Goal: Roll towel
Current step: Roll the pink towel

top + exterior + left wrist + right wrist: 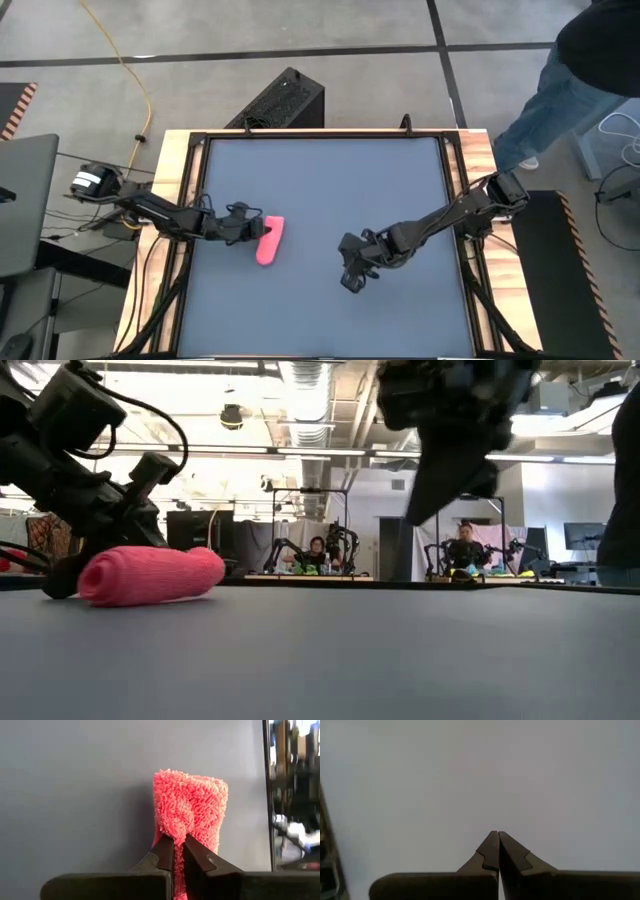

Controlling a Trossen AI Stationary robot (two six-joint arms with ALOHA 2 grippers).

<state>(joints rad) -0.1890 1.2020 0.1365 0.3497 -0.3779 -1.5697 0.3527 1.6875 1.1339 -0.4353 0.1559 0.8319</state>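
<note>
The towel is a bright pink cloth rolled into a short thick roll. It lies on its side on the dark grey tabletop, left of centre, and also shows in the low view and the left wrist view. My left gripper is shut and comes from the table's left. Its fingertips are at the roll's left side. My right gripper is shut with nothing in it. It hangs above bare table right of centre, well apart from the towel. My left gripper's shut fingertips are right against the far part of the roll's long side, coming slanting down from the table's left. They touch the cloth. The roll lies flat on the table.
A raised wooden and black frame borders the table. A black perforated box stands on the floor beyond the far edge. A person stands past the table's far right corner. Bare tabletop lies between the two grippers and toward the near edge.
</note>
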